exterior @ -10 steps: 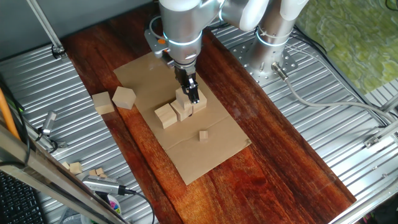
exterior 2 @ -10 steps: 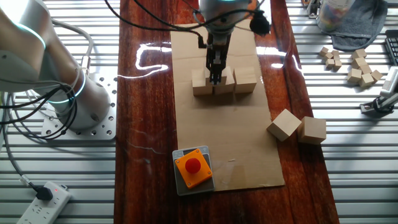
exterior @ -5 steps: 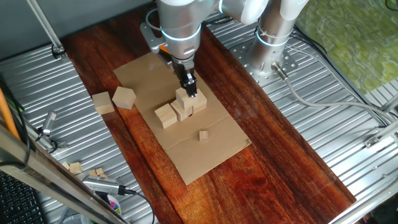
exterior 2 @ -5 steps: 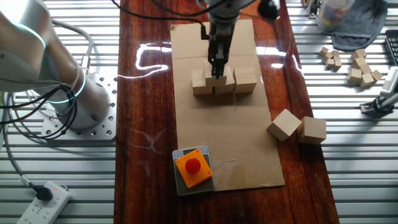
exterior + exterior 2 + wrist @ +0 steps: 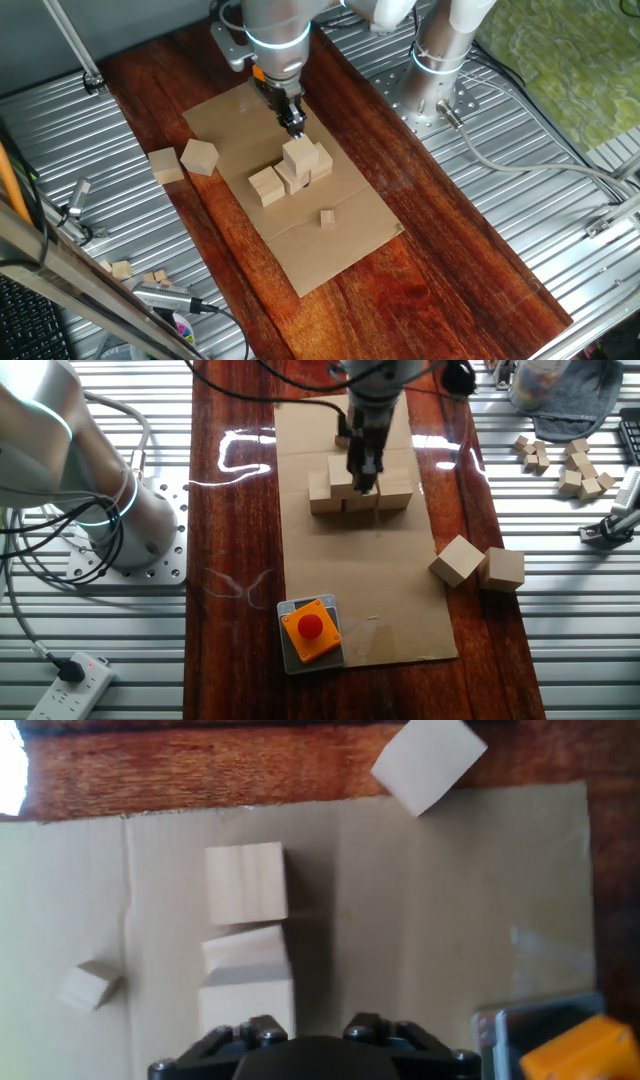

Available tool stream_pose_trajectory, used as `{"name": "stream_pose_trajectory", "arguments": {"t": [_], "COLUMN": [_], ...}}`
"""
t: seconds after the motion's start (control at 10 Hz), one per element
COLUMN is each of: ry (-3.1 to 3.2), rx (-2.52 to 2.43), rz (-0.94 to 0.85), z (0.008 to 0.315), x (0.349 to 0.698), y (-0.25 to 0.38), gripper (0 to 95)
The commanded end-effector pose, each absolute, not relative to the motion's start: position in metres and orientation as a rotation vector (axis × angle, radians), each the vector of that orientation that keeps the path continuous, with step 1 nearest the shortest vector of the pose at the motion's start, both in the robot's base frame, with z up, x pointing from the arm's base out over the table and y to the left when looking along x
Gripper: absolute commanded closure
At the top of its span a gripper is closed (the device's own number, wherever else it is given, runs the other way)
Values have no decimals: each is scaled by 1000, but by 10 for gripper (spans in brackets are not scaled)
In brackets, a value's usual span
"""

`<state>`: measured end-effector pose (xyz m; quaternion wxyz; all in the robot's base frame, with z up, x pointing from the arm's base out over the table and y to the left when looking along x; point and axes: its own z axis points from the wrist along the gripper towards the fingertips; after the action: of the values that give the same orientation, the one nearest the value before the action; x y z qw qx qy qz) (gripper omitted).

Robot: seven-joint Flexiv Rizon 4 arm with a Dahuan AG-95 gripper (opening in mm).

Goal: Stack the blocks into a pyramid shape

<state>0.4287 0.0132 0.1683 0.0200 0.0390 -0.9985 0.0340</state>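
Three blocks stand in a row on the cardboard sheet, and a fourth block rests on top of the row. In the other fixed view the row carries that upper block over its left half. My gripper hangs just above and behind the stack, open and empty, and it stands over the pile. The hand view looks down on the row with the upper block nearest; the hand's two dark fingers show at the bottom edge. Two more blocks lie off to the side.
A tiny wooden cube sits on the cardboard near the stack. An orange box with a button stands at one end of the sheet. Small cubes and tools lie on the metal table. The arm's base stands beside the wooden board.
My gripper has let go of the upper block and risen, drifting back from the stack. The block stays on top of the row.
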Motion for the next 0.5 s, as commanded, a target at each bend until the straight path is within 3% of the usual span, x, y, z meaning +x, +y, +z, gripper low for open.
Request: {"name": "stream_pose_trajectory", "arguments": {"t": [0.1, 0.5], "ry": [-3097, -3089], "rx": [241, 326], "rz": [106, 52], "z": [163, 132], "x": [450, 476], "y": [-12, -53], "gripper": [950, 950]}}
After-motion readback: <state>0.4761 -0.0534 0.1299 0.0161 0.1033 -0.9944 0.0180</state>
